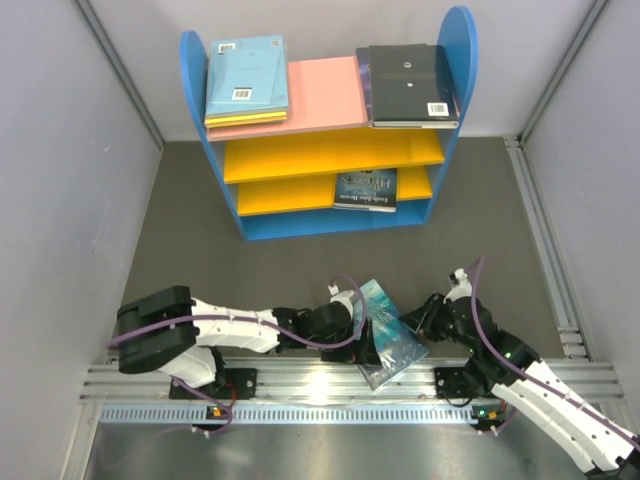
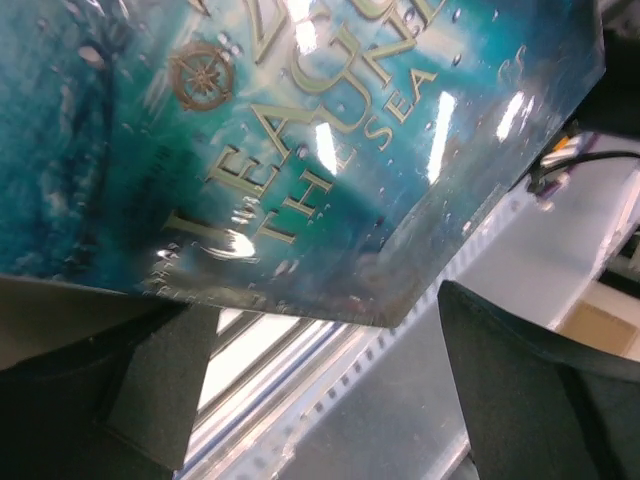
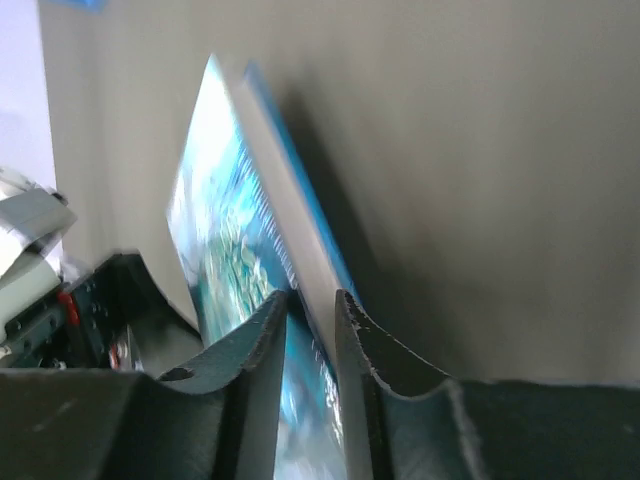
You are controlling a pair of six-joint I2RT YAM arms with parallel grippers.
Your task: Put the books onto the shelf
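Now, thin glossy teal paperback [image 1: 390,335] in the pinch of the right gripper [image 3: 312,297]; left gripper [image 2: 320,330] wide apart.

Teal sea-patterned book [image 1: 388,335], blue-pink-yellow shelf [image 1: 325,95]

Shelf [image 1: 455,60] is standing at 12 o'clock. On its top board [image 1: 325,95] a book stack [image 1: 246,78] is lying at 9 o'clock, a stack of two at 3 o'clock; another book [image 1: 366,189] is lying on the lower yellow board. At 6 o'clock a tilted book [image 1: 388,335] is leaning between left gripper [image 1: 360,335] (9 o'clock) and right gripper [image 1: 420,320] (3 o'clock).
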